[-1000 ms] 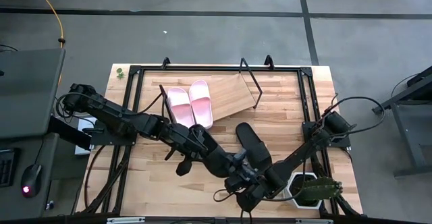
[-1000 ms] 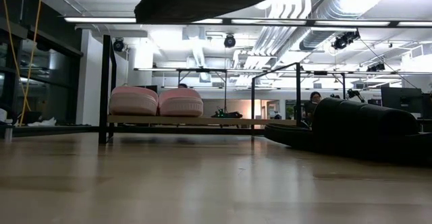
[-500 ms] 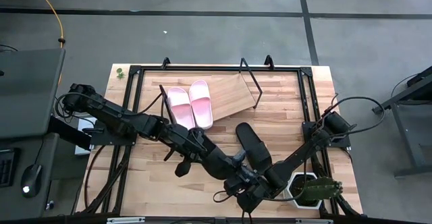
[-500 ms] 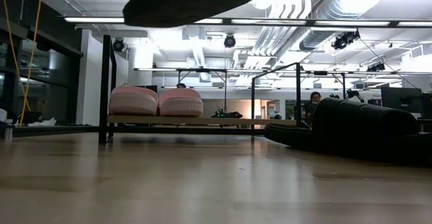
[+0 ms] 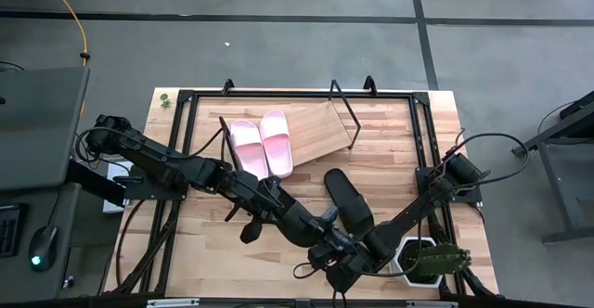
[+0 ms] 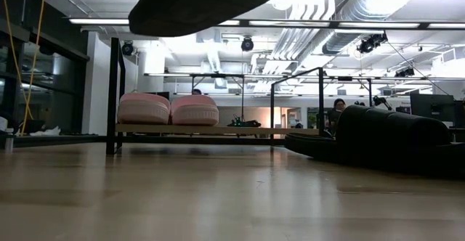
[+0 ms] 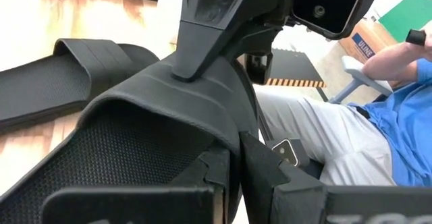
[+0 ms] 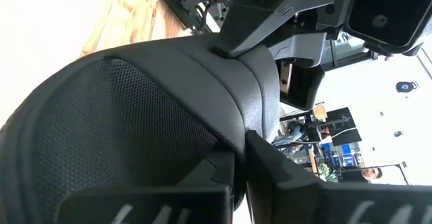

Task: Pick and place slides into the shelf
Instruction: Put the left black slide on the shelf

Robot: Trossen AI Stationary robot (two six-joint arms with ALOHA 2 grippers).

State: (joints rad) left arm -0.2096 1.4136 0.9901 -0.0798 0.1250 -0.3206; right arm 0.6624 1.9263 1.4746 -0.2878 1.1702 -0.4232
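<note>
Two pink slides (image 5: 262, 143) sit on the shelf (image 5: 320, 130) at twelve o'clock; one black slide (image 5: 348, 199) lies mid-table, while both grippers (image 5: 332, 246) apparently pinch the other black slide (image 7: 145, 133) at six o'clock.

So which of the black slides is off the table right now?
The black slide clamped between both grippers near the table's front edge, left gripper and right gripper shut on it. The other black slide lies flat mid-table.

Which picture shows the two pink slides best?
The high view: both pink slides lie side by side on the shelf, seen whole from above. The low view shows only their rounded ends edge-on. Neither wrist view shows them.
</note>
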